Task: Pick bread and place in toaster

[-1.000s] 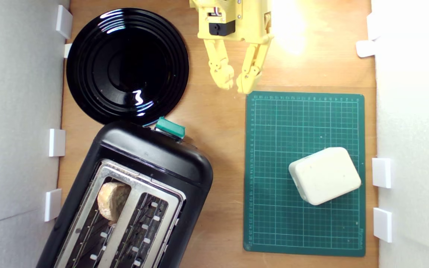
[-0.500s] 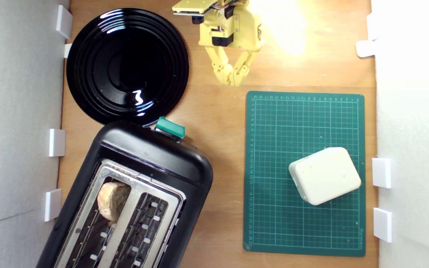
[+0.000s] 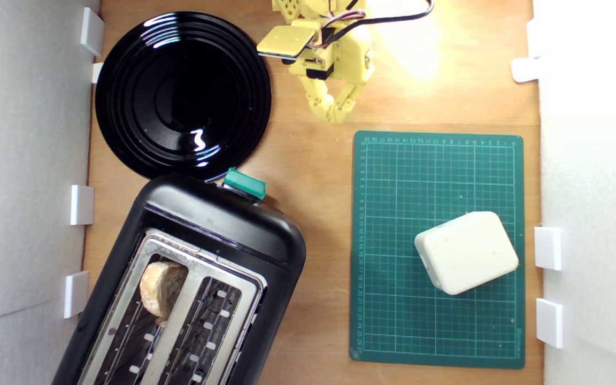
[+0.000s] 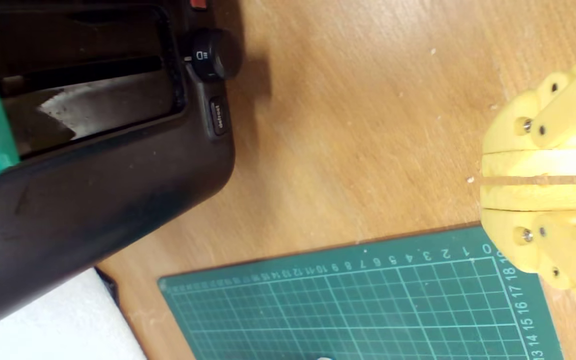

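The bread (image 3: 161,286), a crusty tan wedge, stands in one slot of the glossy black toaster (image 3: 217,224) at the lower part of the exterior view's left; its lower part is hidden in the slot. A green lever knob (image 3: 244,183) sticks out of the toaster's near end. My yellow gripper (image 3: 335,115) is shut with nothing in it, over bare wood near the top centre, far from the toaster. In the wrist view the gripper (image 4: 483,178) has its fingertips pressed together, with the toaster's (image 4: 93,185) black side across the wood.
A round black plate (image 3: 182,93) lies at the upper part of the exterior view's left, beside the toaster. A green cutting mat (image 3: 393,267) on the right carries a cream rounded block (image 3: 466,251). White foam walls (image 3: 24,160) line both sides.
My gripper closed from open to shut and drew back toward the top of the exterior view, turning at the wrist. The bread and toaster stayed put.
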Robot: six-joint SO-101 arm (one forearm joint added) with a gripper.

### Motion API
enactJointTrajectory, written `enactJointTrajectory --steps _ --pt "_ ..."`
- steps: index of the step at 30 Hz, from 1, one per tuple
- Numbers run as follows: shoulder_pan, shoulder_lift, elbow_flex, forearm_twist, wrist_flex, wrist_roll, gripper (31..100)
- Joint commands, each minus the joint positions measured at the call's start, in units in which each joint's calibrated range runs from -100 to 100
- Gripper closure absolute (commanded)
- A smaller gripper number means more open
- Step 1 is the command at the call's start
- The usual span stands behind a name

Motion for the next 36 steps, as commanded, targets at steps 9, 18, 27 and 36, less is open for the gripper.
enactJointTrajectory --steps 9,18,27,36 --pt "-0.12 -0.34 2.08 -0.12 -0.60 -0.19 83.9" --pt "-0.12 -0.26 1.90 0.42 -0.51 -0.09 83.8" --pt "0.28 0.07 1.81 0.06 -0.51 -0.09 83.8" --pt "0.36 0.07 1.81 0.06 -0.51 -0.09 83.8"
